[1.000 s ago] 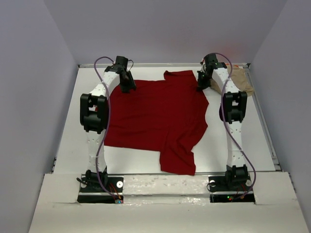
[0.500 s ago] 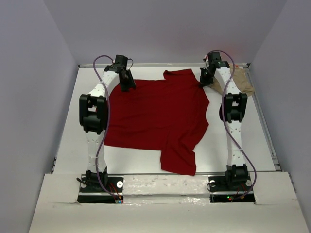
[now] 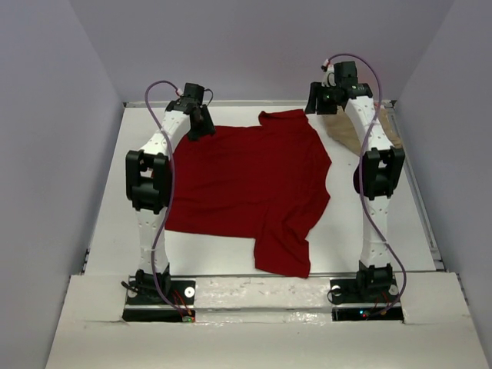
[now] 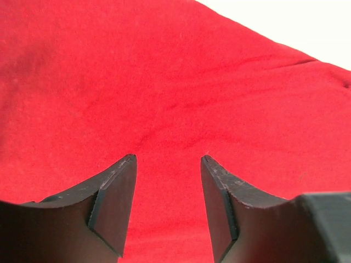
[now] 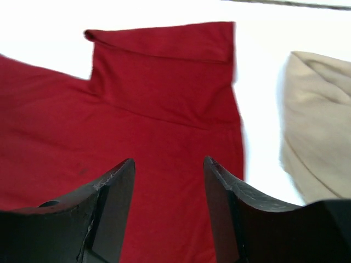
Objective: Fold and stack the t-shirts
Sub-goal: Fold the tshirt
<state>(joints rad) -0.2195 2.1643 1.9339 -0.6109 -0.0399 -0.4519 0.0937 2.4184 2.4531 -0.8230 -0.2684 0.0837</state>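
- Overall, the red shirt lay spread out and mostly flat on the table. One sleeve pointed away at its far edge, and a lobe of cloth reached out from its near edge.
- The left gripper was positioned over the far-left corner of the red shirt.
- The left jaws stood apart with nothing between them. In the left wrist view, red cloth showed below and beyond the jaw tips, with some white table at the upper right. Contact with the cloth could not be determined.
- The right gripper was raised above the far-right corner of the red shirt, close to the sleeve.
- The right jaws also stood apart and held nothing. In the right wrist view, the sleeve showed beyond the jaw tips, with its hem turned over at the far end.
- The tan shirt lay bunched just to the right of the red shirt's far-right corner. A narrow strip of bare table separated the two.
- In the top view, the right arm crossed over the tan shirt and hid its middle.
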